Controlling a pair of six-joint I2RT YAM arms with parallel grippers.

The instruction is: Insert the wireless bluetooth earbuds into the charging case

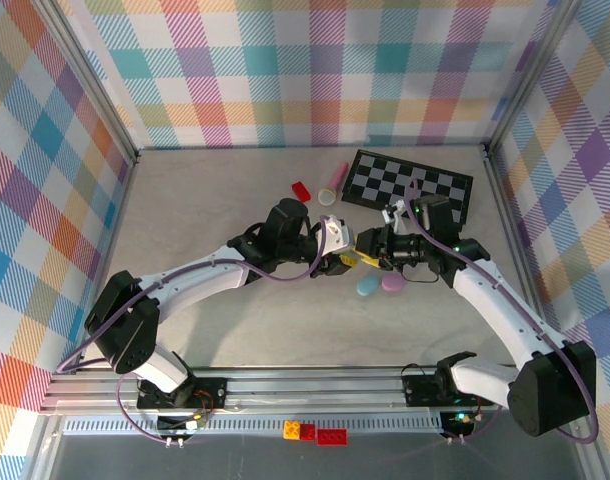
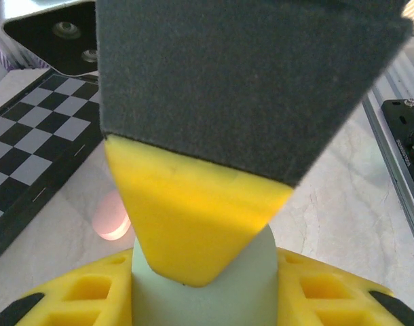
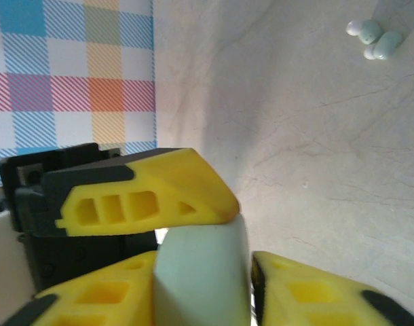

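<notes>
Left hand [image 1: 340,255] is clamped on the pale mint case [image 3: 200,272] over the middle of the desk [image 1: 205,200]. Right hand [image 1: 368,247] pinches that same case from the other side. A few whitish-mint earbuds [image 3: 373,37] lie loose on the desk, well apart from it.

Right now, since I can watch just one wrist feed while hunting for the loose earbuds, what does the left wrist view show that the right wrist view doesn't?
Left wrist view's extras: the checkerboard and a round pink thing near it. Right wrist view's extras: the pale earbuds lying loose. Both: the mint case, up close.
</notes>
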